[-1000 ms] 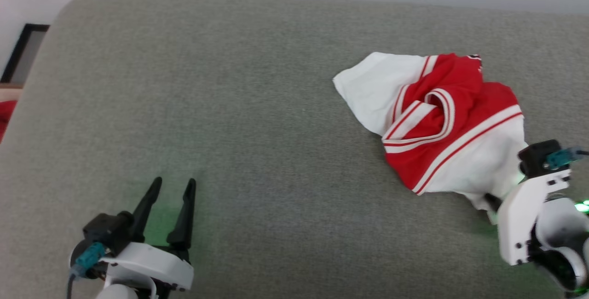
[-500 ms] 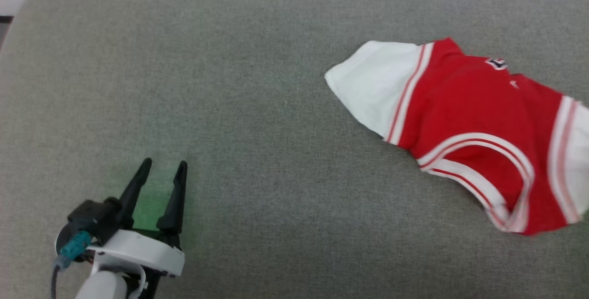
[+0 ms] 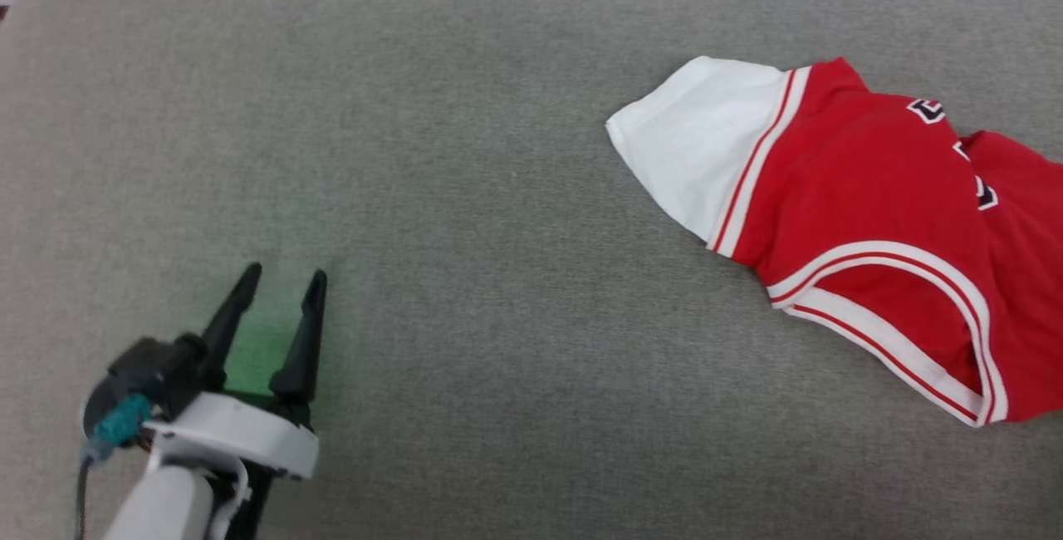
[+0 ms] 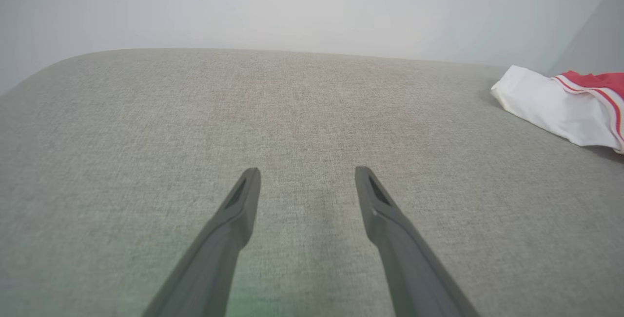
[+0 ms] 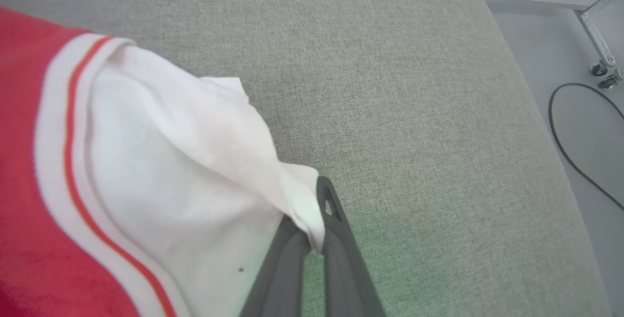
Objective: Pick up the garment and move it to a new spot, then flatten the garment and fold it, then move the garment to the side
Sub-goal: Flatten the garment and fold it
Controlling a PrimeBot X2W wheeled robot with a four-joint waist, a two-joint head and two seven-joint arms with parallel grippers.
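1. In the past second the garment [image 3: 864, 216] has been drawn out from a bunched heap into a longer, flatter spread on the grey sofa [image 3: 498, 149]. Parts of a black, white-outlined number now show on the red. The head camera has shifted as well.
2. The right gripper [image 5: 319, 200] is clamped on the garment [image 5: 146, 161]. Its two dark fingers are pressed together, with a fold of white sleeve pinched between them just below the tips.
3. From that grip the white cloth fans up and to the left of the fingers. It meets a white-and-red striped band and then the red body at the far left of the right wrist view.
4. The left gripper [image 3: 283, 274] is released, its fingers spread wide with nothing between them. It sits low over bare sofa, where a green glow tints the fabric at its base. Whether it touches the sofa cannot be told.
5. The garment [image 4: 551, 107] lies well apart from the left gripper [image 4: 307, 170], off to its right. The other white sleeve is the nearest end.
6. To the right of the right gripper the sofa edge falls away to the floor, where a black cable [image 5: 560, 131] loops near a metal leg [image 5: 597, 39].
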